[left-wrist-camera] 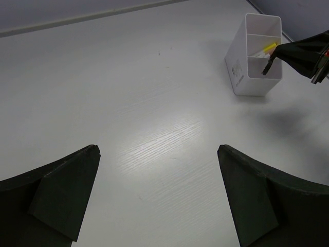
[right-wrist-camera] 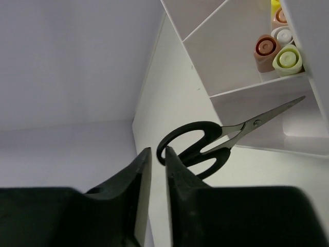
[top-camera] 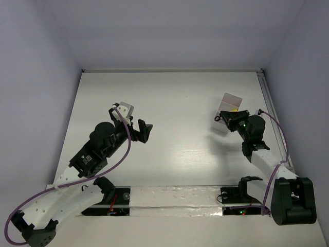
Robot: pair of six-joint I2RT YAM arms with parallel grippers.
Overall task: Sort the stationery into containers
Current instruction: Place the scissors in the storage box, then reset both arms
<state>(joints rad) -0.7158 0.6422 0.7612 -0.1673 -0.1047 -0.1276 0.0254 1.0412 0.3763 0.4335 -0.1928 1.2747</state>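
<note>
The white divided container (top-camera: 229, 104) stands at the right of the table, also seen in the left wrist view (left-wrist-camera: 254, 56) and from above in the right wrist view (right-wrist-camera: 231, 56). Pens (right-wrist-camera: 276, 51) stand in its middle compartment, with a yellow one (left-wrist-camera: 270, 49) showing. My right gripper (right-wrist-camera: 158, 150) is nearly closed, pinching the handle ring of the black-handled scissors (right-wrist-camera: 205, 146). It holds them over the container, blades pointing into an end compartment (left-wrist-camera: 268, 66). My left gripper (left-wrist-camera: 158, 152) is open and empty above bare table, well left of the container. No erasers are visible.
The white table (top-camera: 175, 103) is enclosed by pale walls at the back and both sides. A rail runs along the right table edge (top-camera: 270, 108). The right arm (left-wrist-camera: 308, 51) hangs over the container's right side.
</note>
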